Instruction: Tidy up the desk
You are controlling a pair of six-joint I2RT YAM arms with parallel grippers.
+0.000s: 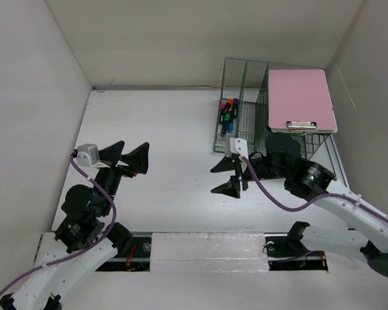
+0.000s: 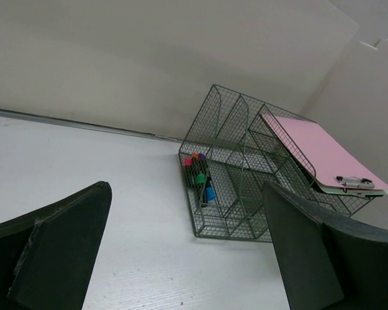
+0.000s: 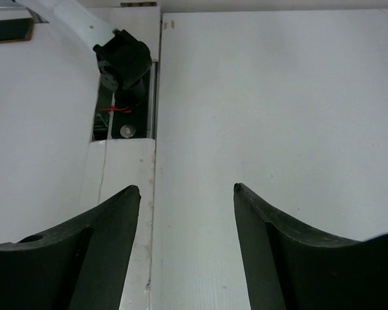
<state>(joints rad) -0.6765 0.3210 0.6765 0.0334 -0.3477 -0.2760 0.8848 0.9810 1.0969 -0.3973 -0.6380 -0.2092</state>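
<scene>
The right gripper [image 1: 213, 181] hung high over the table [image 1: 168, 123], just in front of the wire organizer rack [image 1: 246, 77]. Its jaws were parted with nothing between them, and its wrist view showed only bare white surface and the seam by the arm bases. The left gripper [image 1: 132, 150] was spread wide and empty as well, raised over the left half of the table and aimed toward the rack. The table stretched white across the whole workspace, and I could make out no loose item lying on it. The markers [image 1: 227, 115] lay bunched in the leftmost compartment of the rack. The pink clipboard [image 1: 302, 97] rested slanted on the rack's right part, clip end nearest the arms. Presumably each sort of thing was being given its own place. Judged from that, the tidying looked close to finished.
</scene>
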